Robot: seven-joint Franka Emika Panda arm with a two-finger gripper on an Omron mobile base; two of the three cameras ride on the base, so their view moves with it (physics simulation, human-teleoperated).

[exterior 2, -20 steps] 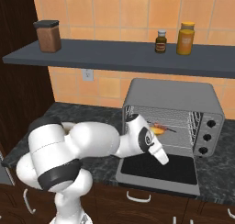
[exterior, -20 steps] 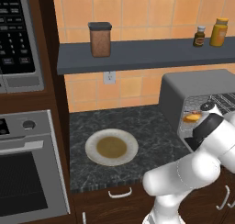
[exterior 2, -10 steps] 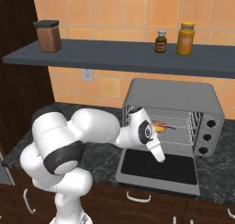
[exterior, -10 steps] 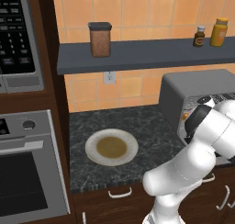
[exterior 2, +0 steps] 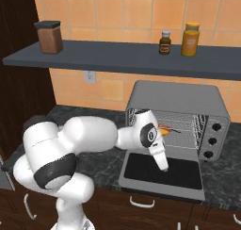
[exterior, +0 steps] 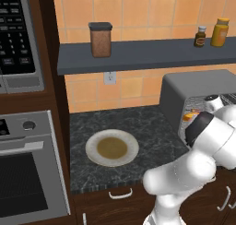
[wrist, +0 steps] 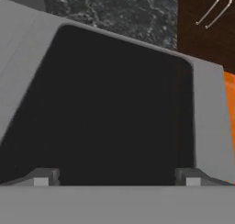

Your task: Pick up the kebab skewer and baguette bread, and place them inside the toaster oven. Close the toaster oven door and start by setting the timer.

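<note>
The toaster oven (exterior 2: 176, 99) stands on the counter at the right, its door (exterior 2: 162, 173) folded down flat. The orange baguette bread (exterior 2: 163, 127) lies on the wire rack inside, with the thin kebab skewer (exterior 2: 173, 130) beside it. From the left base view the toaster oven (exterior: 196, 92) shows the baguette bread (exterior: 188, 117) in its mouth, partly behind my arm. My gripper (exterior 2: 165, 167) points down just above the door, open and holding nothing. In the hand view my gripper (wrist: 117, 179) looks onto the door's dark glass (wrist: 114, 103), nothing between its fingertips (wrist: 45, 177).
An empty white plate (exterior: 112, 148) with a brown centre lies on the dark counter left of the oven. A shelf (exterior 2: 132, 59) above carries a brown canister (exterior 2: 49, 36) and two jars (exterior 2: 190, 39). A built-in oven (exterior: 25, 168) and a microwave (exterior: 16, 35) stand at the far left.
My hand has risen a little and tilted more upright over the open door. The jaws stay open. Baguette and skewer stay on the rack.
</note>
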